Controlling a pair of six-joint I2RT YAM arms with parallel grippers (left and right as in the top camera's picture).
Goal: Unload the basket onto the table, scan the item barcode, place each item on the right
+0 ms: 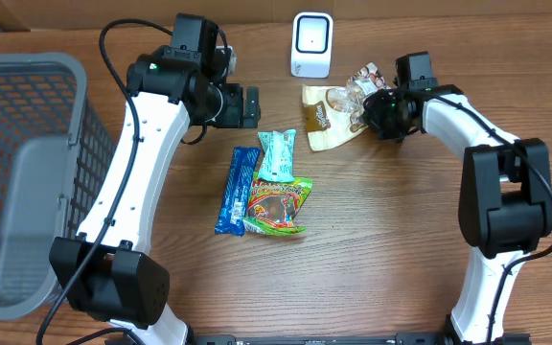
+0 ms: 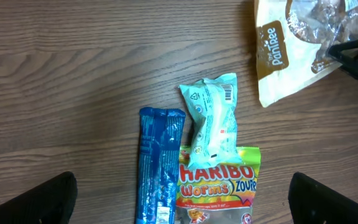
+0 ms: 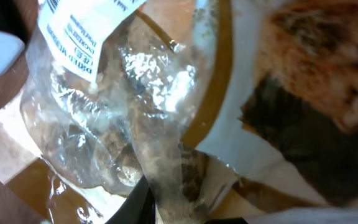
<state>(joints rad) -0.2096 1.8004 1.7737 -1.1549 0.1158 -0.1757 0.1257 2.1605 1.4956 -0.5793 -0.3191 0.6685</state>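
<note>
There's "HARIBO Worms" across the green-and-yellow plastic gummy bag (image 2: 216, 186), and "the PanTree" running up the brown-and-cream crinkly snack pouch (image 2: 277, 68).

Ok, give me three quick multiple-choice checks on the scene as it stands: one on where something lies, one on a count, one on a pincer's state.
1. Where does the teal packet lie?
A. apart from every other packet
B. with its lower end on the Haribo Worms bag
C. tucked wholly under the Haribo Worms bag

2. How many packets are on the table?
A. two
B. four
C. six

3. The left pincer is:
A. open and empty
B. shut on the teal packet
C. shut on the Haribo Worms bag

Answers:
1 B: the left wrist view shows it overlapping that bag's top edge.
2 B: blue bar, teal packet, Haribo Worms bag and Pan Bee bag.
3 A: its fingers stand wide apart above the packets, with nothing between them.
</note>
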